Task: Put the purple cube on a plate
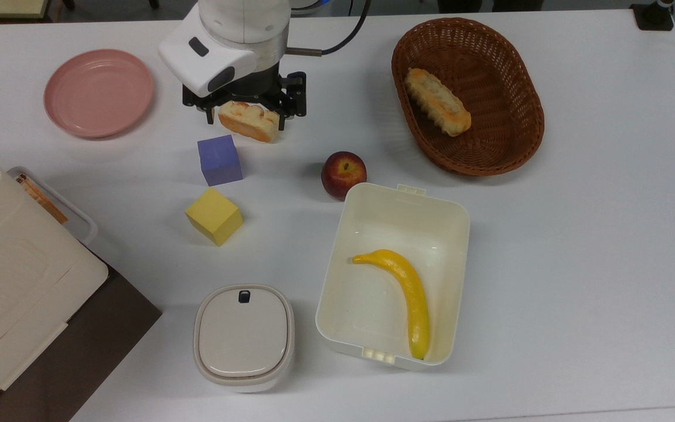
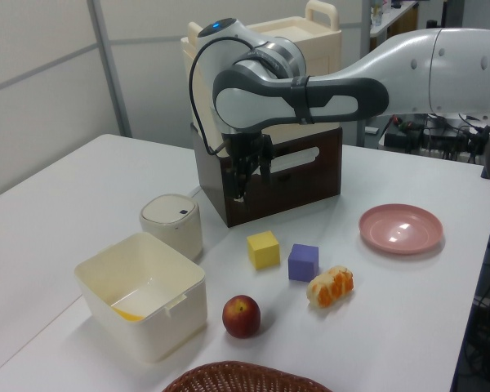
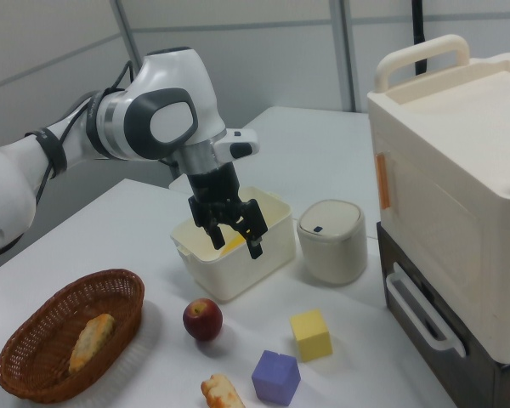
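The purple cube (image 1: pixel 219 159) rests on the white table, with the yellow cube (image 1: pixel 214 215) just below it in the top view. At the top view's upper left lies the pink plate (image 1: pixel 98 92), with nothing on it. My gripper (image 1: pixel 245 114) hangs open and empty, well above the table. In the top view it sits just above the purple cube, over a piece of bread (image 1: pixel 248 121). The left view shows the gripper (image 2: pixel 249 175) high above the purple cube (image 2: pixel 303 262). In the right view the gripper (image 3: pixel 235 240) has its fingers spread, far above the purple cube (image 3: pixel 276 376).
An apple (image 1: pixel 343 174) sits beside an open white box (image 1: pixel 449 211) holding a banana (image 1: pixel 402 293). A wicker basket (image 1: pixel 525 135) with a bread roll stands at the top view's upper right. A lidded white container (image 1: pixel 244 337) and a cabinet (image 1: pixel 15 281) are at the top view's lower left.
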Controlling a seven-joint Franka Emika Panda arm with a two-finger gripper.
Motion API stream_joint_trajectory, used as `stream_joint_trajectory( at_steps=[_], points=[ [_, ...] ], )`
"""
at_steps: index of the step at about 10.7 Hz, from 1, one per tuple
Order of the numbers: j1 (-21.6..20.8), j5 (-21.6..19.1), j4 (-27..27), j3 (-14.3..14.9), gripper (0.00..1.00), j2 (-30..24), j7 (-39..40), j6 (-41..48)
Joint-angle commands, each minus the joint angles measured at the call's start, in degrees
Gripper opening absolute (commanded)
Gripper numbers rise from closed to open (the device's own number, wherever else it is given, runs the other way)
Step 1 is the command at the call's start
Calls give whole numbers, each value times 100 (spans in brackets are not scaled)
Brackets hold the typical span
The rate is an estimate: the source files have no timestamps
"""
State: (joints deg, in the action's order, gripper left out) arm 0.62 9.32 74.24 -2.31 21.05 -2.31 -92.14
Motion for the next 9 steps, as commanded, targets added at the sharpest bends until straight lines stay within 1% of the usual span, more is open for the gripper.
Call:
stream_joint_trajectory(
  at_steps=[1,4,6,9],
  points=[
    [7,-87,248,64,100,-259,143,65],
    [34,-79,213,73,100,-277,135,65],
    [227,-88,222,64,100,-382,169,283],
    [499,-71,240,73,100,-444,985,1091]
  ],
)
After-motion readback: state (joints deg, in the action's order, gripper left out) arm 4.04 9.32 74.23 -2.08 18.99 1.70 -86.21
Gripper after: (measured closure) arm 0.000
